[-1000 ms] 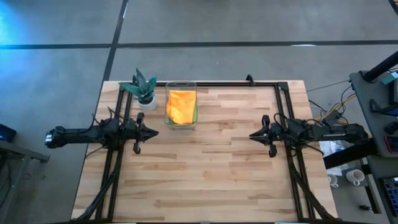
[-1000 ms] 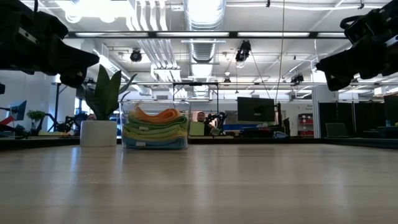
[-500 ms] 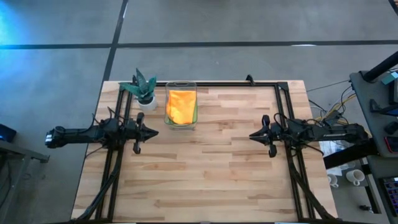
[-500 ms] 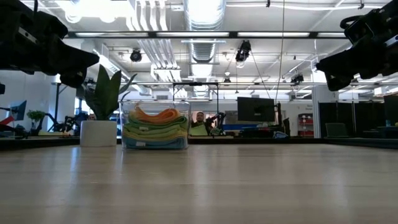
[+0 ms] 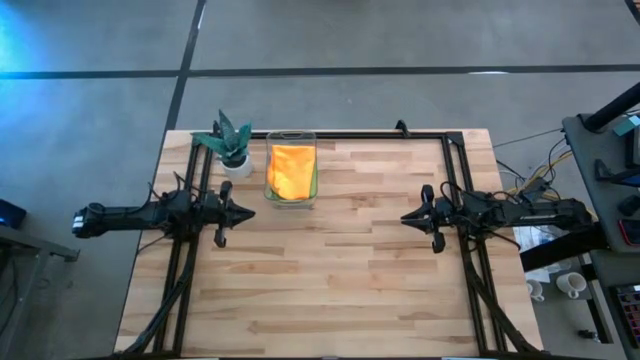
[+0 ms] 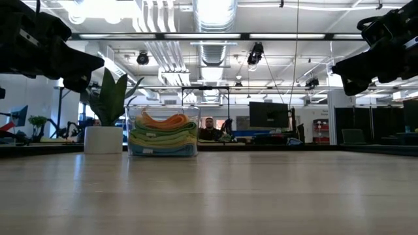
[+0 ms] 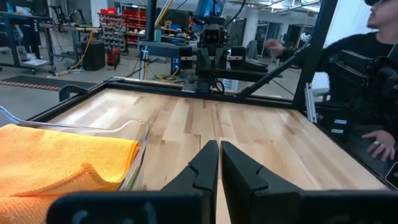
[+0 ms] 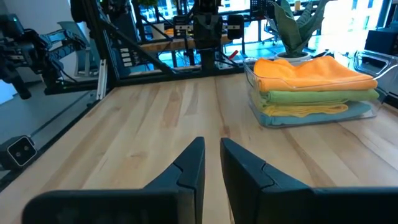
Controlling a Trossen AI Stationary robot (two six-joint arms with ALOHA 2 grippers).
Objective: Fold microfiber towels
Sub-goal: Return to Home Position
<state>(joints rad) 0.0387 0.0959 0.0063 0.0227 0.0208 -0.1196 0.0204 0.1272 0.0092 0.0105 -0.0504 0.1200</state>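
The microfiber towels (image 5: 291, 172) lie folded in a stack inside a clear plastic bin (image 5: 272, 196) at the table's far side, left of the middle. The orange one (image 8: 314, 73) is on top, with green, yellow and blue layers under it (image 6: 163, 138). My left gripper (image 5: 250, 212) hovers level above the table's left side, shut, just near of the bin. My right gripper (image 5: 403, 217) hovers level at the right side, its fingers (image 8: 193, 163) almost together with nothing between them. The two grippers point at each other.
A small potted plant (image 5: 230, 145) stands left of the bin at the far left corner. Black frame rails (image 5: 455, 180) run along the table's left, right and far edges. Bare wood (image 5: 330, 270) spans the middle and near side. A person (image 7: 367, 74) sits beyond the table's near edge.
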